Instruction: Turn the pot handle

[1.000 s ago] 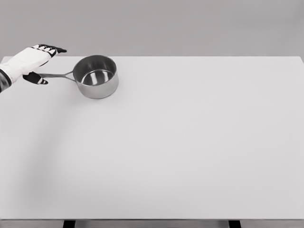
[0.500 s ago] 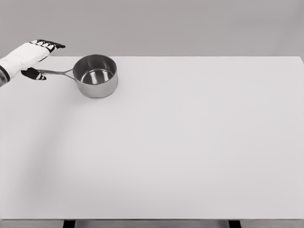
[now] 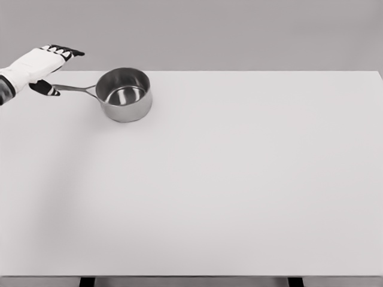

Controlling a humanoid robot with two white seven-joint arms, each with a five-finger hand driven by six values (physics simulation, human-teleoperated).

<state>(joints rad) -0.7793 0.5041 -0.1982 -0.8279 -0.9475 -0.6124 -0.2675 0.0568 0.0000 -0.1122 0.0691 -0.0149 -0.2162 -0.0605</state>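
Note:
A small steel saucepan [image 3: 124,94] stands on the white table [image 3: 227,179] at its far left. Its thin handle [image 3: 75,89] points left and a little toward the far edge. My left hand [image 3: 58,70], white with black fingertips, comes in from the left edge and hovers at the handle's end. The fingers [image 3: 64,51] are stretched out flat above the handle, and the thumb [image 3: 45,88] lies against its tip on the near side. Nothing is enclosed in the hand. The right arm does not show.
The table's far edge runs just behind the pot and the hand. Its left edge lies close to the handle's end. A plain grey wall stands behind the table.
The handle's end has swung toward the far edge, so it now slants slightly up-left instead of lying nearly level. The pot has slid a little right. The hand moved farther back with it.

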